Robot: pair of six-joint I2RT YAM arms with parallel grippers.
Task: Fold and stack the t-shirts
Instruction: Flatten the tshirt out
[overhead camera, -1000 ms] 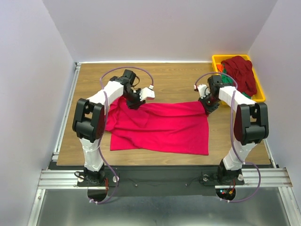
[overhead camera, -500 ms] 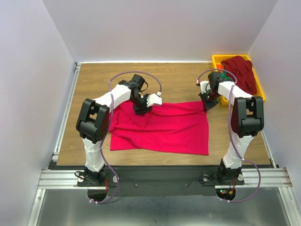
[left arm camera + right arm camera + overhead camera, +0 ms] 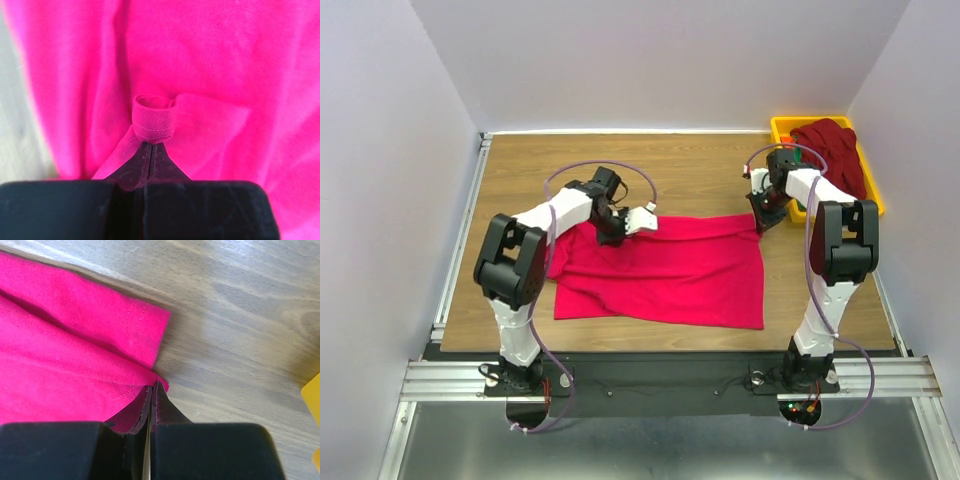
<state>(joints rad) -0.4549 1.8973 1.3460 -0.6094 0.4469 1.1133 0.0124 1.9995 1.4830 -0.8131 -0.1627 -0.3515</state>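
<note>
A crimson-pink t-shirt (image 3: 665, 270) lies spread on the wooden table. My left gripper (image 3: 612, 233) is shut on a bunched fold of its hem (image 3: 154, 120) on top of the shirt's left part. My right gripper (image 3: 761, 222) is shut on the shirt's far right corner (image 3: 156, 381), low over the wood. A dark maroon t-shirt (image 3: 832, 152) is heaped in the yellow tray (image 3: 873, 203) at the far right, with bits of green and orange cloth (image 3: 793, 152) under it.
The yellow tray stands against the right wall at the table's far right corner. Bare wood (image 3: 690, 170) lies beyond the pink shirt. Aluminium rails (image 3: 455, 255) run along the table's left and near edges.
The shirt's far edge lies about as before. The left gripper has shifted left after reaching right; the right gripper has moved a little away from me.
</note>
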